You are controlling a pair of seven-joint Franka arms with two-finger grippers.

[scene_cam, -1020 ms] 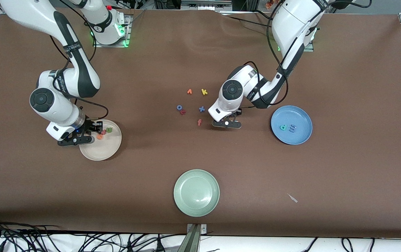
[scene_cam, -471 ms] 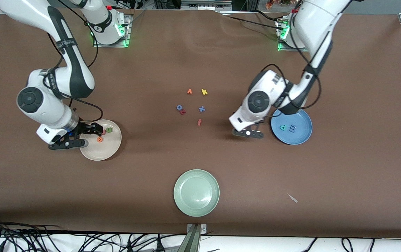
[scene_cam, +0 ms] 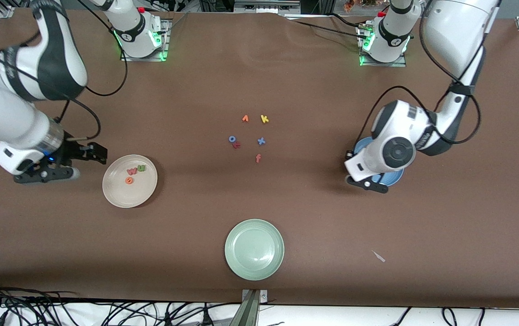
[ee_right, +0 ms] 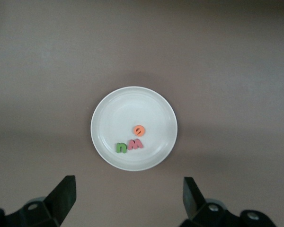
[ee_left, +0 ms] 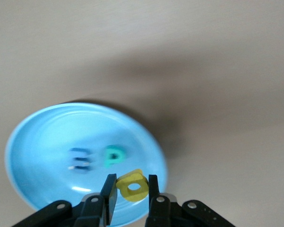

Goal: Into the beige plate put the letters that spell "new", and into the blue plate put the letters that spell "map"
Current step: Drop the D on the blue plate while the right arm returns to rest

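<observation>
**Over the blue plate's rim, the yellow a sits pinched; the beige plate is full**

At the right arm's end of the table, the right gripper (scene_cam: 98,154) hangs off the beige plate's (scene_cam: 114,195) edge, over bare tabletop, its fingers (ee_right: 62,195) spread wide with nothing between them. Brown cloth lies open all round that plate. On it lie the green n (scene_cam: 141,168), the pinkish-red w (scene_cam: 131,171) and the orange e (scene_cam: 129,180), grouped toward the side nearer the robots and clear of the rim.

At mid-table a loose cluster of spare letters (scene_cam: 250,136) lies well apart from every plate. The pale green plate (scene_cam: 254,249) sits nearer the front camera, close to the table's edge, with free cloth on either side.

Toward the left arm's end, the left gripper (ee_left: 132,187) is over the blue plate's (ee_left: 28,142) rim, clamped nearly shut on the yellow a (ee_left: 133,184). The teal p (ee_left: 113,156) and periwinkle-blue m (ee_left: 80,159) lie side by side inside the plate, away from its edge.
</observation>
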